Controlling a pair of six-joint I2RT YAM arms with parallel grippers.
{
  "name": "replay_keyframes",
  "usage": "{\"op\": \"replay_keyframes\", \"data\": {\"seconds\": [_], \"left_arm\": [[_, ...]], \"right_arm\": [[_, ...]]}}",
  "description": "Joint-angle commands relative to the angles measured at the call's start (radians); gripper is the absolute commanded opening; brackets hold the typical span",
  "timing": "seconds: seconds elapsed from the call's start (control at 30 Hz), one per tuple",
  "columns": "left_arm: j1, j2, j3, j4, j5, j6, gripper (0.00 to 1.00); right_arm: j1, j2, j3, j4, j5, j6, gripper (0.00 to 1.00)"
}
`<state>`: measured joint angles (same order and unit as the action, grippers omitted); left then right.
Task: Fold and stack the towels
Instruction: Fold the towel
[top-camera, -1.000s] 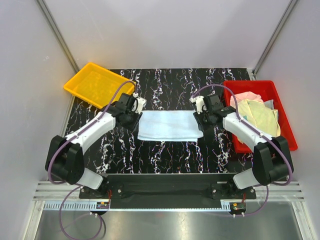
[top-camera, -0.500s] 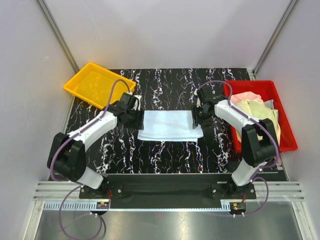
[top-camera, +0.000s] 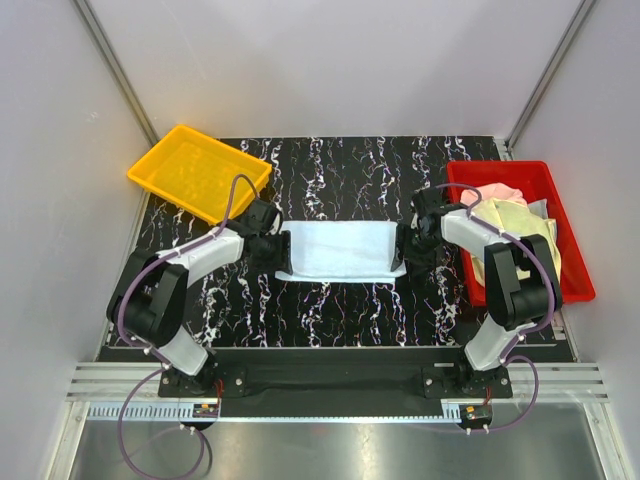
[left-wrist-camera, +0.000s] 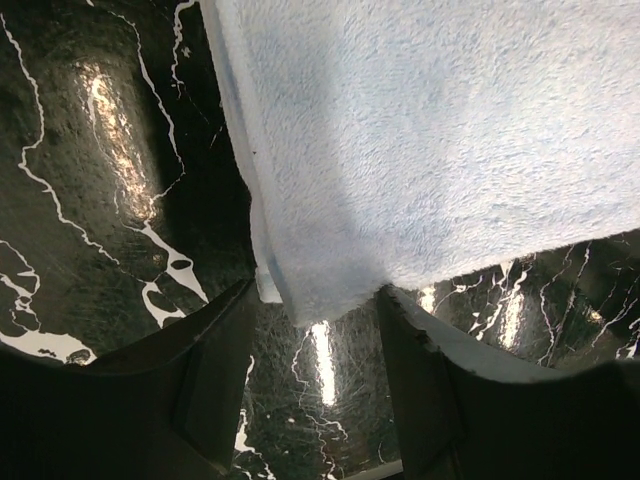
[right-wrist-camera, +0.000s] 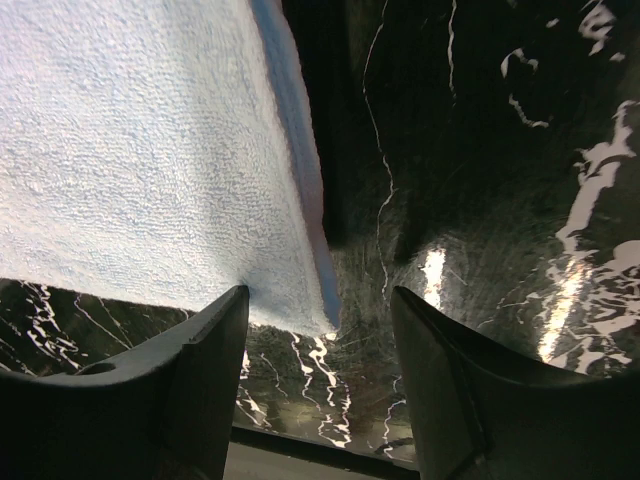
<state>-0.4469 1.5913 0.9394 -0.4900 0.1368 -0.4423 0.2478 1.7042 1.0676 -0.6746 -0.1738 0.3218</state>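
Towel, light blue (top-camera: 340, 250): one, terry, folded to a broad rectangle. It lies flat at the middle of the black, white-veined bench (top-camera: 340, 320), long sides running left to right. Layered edges show at both short ends in the wrist views.

Left hand (top-camera: 270, 250): low at the towel's left short end, by the near corner. Jaws stand apart. The left wrist view shows the towel's corner lying loose in the gap between the two dark fingers (left-wrist-camera: 215, 370). The corner's edge comes just against the inner face of one finger and is not pinched. Nothing held.

Right hand (top-camera: 407, 246): low at the towel's right short end, by the near corner. Jaws likewise parted. The right wrist view shows the corner reaching into the gap, with bare bench between it and one finger. Nothing held.

Tray, red (top-camera: 505, 172): plastic, at the bench's right edge, just beside the right arm. Contents:
- pale yellow towel (top-camera: 522, 228), crumpled, uppermost
- pink towel (top-camera: 492, 192), crumpled, at the far end, partly under the yellow one

Tray, yellow (top-camera: 198, 170): plastic, at the bench's far left corner. It sits askew, partly past the edge of the black surface and well apart from the blue towel.
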Motion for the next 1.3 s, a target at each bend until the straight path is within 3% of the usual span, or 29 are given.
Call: {"op": "replay_keyframes", "data": {"seconds": [0.0, 0.6, 0.83, 1.07, 1.17, 1.2, 1.23, 1.27], "left_arm": [[-0.003, 0.015, 0.006, 0.047, -0.003, -0.015, 0.55], [0.019, -0.073, 0.001, 0.008, -0.026, -0.151, 0.56], [0.024, -0.024, -0.017, 0.034, -0.016, -0.176, 0.49], [0.030, 0.004, -0.021, 0.033, -0.028, -0.176, 0.30], [0.033, 0.002, -0.013, 0.021, -0.048, -0.173, 0.17], [0.031, 0.002, -0.008, 0.013, -0.051, -0.170, 0.12], [0.034, 0.002, 0.010, -0.007, -0.065, -0.164, 0.01], [0.036, 0.004, 0.025, -0.019, -0.074, -0.158, 0.00]], "right_arm": [[-0.001, -0.023, -0.032, 0.069, -0.067, 0.036, 0.65], [-0.010, -0.031, -0.069, 0.102, -0.136, 0.019, 0.57], [-0.013, -0.038, -0.070, 0.101, -0.132, 0.017, 0.56], [-0.021, -0.058, -0.070, 0.092, -0.127, 0.022, 0.56], [-0.021, -0.057, -0.075, 0.096, -0.133, 0.023, 0.52], [-0.021, -0.057, -0.075, 0.099, -0.138, 0.025, 0.48], [-0.022, -0.054, -0.074, 0.098, -0.139, 0.025, 0.36], [-0.021, -0.051, -0.064, 0.098, -0.150, 0.026, 0.28]]}}
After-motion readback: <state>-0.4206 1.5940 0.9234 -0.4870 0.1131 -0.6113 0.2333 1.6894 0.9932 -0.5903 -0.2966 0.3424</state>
